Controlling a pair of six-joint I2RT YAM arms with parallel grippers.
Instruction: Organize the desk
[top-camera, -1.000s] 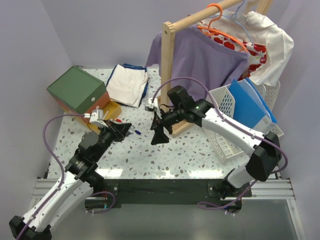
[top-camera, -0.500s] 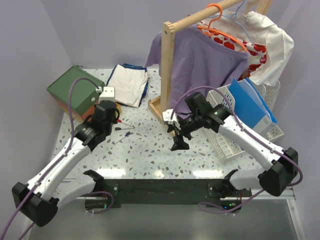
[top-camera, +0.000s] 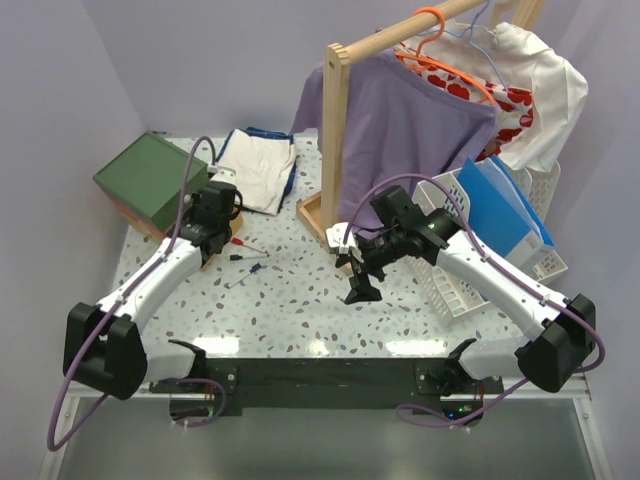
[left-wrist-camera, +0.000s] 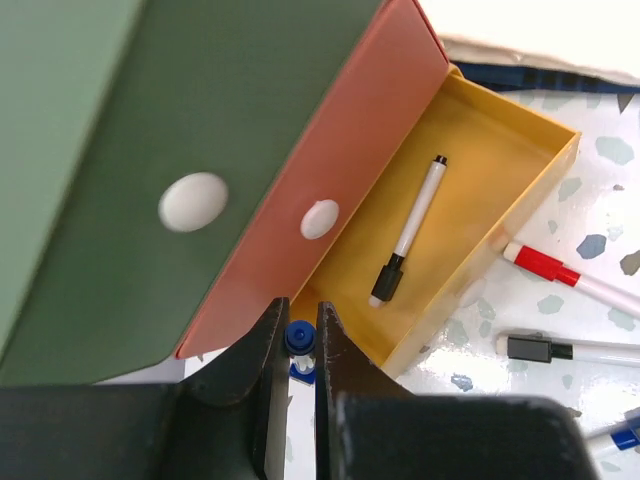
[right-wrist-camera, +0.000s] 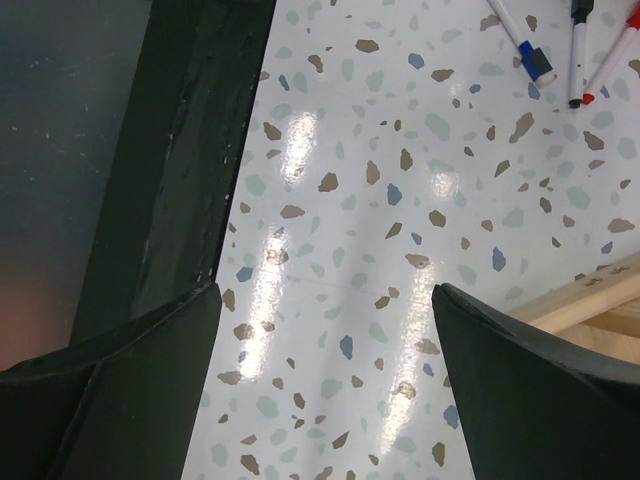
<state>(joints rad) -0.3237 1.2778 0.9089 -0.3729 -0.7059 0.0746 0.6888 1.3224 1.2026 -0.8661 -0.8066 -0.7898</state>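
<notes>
My left gripper (top-camera: 212, 222) is at the green-topped drawer box (top-camera: 150, 180), shut on a blue-capped marker (left-wrist-camera: 300, 338) held upright between its fingers (left-wrist-camera: 258, 370). Just ahead, the yellow drawer (left-wrist-camera: 500, 140) stands open with a black-capped marker (left-wrist-camera: 410, 230) lying inside. On the speckled white desk (top-camera: 300, 310) beside the drawer lie a red marker (top-camera: 238, 241), a black marker (top-camera: 245, 257) and a blue marker (top-camera: 240, 281). My right gripper (top-camera: 355, 278) hangs open over bare desk (right-wrist-camera: 380, 200), nothing between its fingers.
A folded white cloth (top-camera: 255, 168) lies at the back. A wooden clothes rack (top-camera: 338, 140) with a purple shirt (top-camera: 410, 110) stands at the right, and a white basket (top-camera: 470, 250) with blue folders (top-camera: 500, 205) is beside it. The black front rail (top-camera: 320, 375) borders the near edge.
My left arm has swung from the middle of the desk up to the drawer box, marker in its grip. My right gripper drew back to the right and opened a little wider.
</notes>
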